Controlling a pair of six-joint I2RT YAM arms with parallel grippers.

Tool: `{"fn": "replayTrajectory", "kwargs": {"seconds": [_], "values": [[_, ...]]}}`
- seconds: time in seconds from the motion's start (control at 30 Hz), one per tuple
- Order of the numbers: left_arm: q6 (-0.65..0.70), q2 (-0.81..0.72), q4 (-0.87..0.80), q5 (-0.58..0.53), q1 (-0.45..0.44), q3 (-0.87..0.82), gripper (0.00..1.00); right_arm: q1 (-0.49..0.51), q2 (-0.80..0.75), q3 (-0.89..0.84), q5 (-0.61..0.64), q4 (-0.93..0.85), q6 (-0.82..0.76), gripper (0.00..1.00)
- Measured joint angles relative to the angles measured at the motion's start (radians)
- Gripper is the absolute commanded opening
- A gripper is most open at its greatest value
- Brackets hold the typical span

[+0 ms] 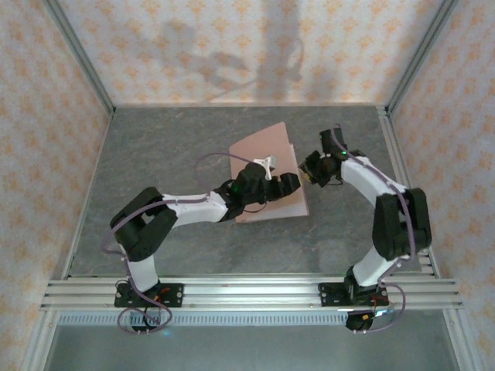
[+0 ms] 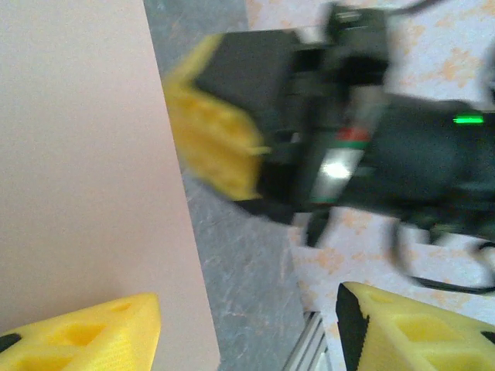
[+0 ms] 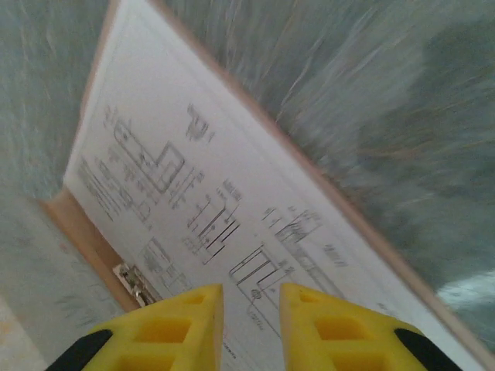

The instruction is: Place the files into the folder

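Left gripper (image 1: pixel 288 184): out over the folder (image 1: pixel 263 147), toward the side of it that faces my right arm. Jaws stand wide apart with nothing between them. From the wrist, one yellow finger (image 2: pixel 85 336) sits low on my left over the folder's plain salmon cover. The other is low on my right, past the folder's edge, against the patterned wall beyond the grey table (image 1: pixel 155 154). The cover takes up the left side ahead of this hand. Its long edge runs away from me, passing between the two fingers.

Right gripper (image 1: pixel 312 168): just beside the same folder edge, facing my left gripper, near it but apart. From the left wrist it shows ahead and to the right, blurred, its yellow tip pointing toward the folder's edge.

Right wrist view: the fingers (image 3: pixel 166 328) are close together with a narrow gap between them. I cannot tell whether they pinch the sheet, the card, or nothing.

Files (image 3: pixel 193 193): a white sheet with fine black text and line drawings, directly ahead of the right fingers, stretching up and to the left. It lies on the folder. Salmon card shows as a thin border along its far right side and as a strip at the near left. A small metal clip (image 3: pixel 133 280) sits on that strip, just left of my left-hand finger. Blurred grey table lies beyond on both sides.
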Motion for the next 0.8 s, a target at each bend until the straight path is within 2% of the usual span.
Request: {"fn": "replayTrajectory", "kwargs": {"seconds": [0.13, 0.27, 0.37, 0.4, 0.43, 0.47, 0.63, 0.8], "values": [[0.0, 0.052, -0.026, 0.0, -0.002, 0.01, 0.62, -0.013, -0.152, 0.0, 0.137, -0.062, -0.028, 0.28], [-0.001, 0.094, -0.07, -0.002, -0.002, 0.025, 0.62, -0.013, -0.222, 0.0, 0.195, -0.087, -0.051, 0.3], [-0.001, 0.12, -0.105, -0.009, -0.002, 0.033, 0.65, -0.012, -0.233, -0.016, 0.216, -0.088, -0.065, 0.42], [-0.001, 0.122, -0.124, -0.014, -0.002, 0.033, 0.67, -0.012, -0.238, -0.028, 0.222, -0.091, -0.079, 0.59], [-0.001, 0.121, -0.138, -0.023, -0.002, 0.032, 0.8, -0.012, -0.242, -0.039, 0.229, -0.095, -0.082, 0.89], [0.003, 0.113, -0.153, -0.035, -0.003, 0.031, 0.99, -0.012, -0.248, -0.049, 0.238, -0.1, -0.089, 1.0], [0.042, -0.063, -0.35, -0.151, -0.011, 0.019, 1.0, -0.01, -0.337, -0.077, 0.33, -0.132, -0.147, 0.99], [0.132, -0.373, -0.6, -0.404, -0.021, 0.021, 1.0, -0.006, -0.506, -0.099, 0.505, -0.126, -0.229, 0.99]]}}
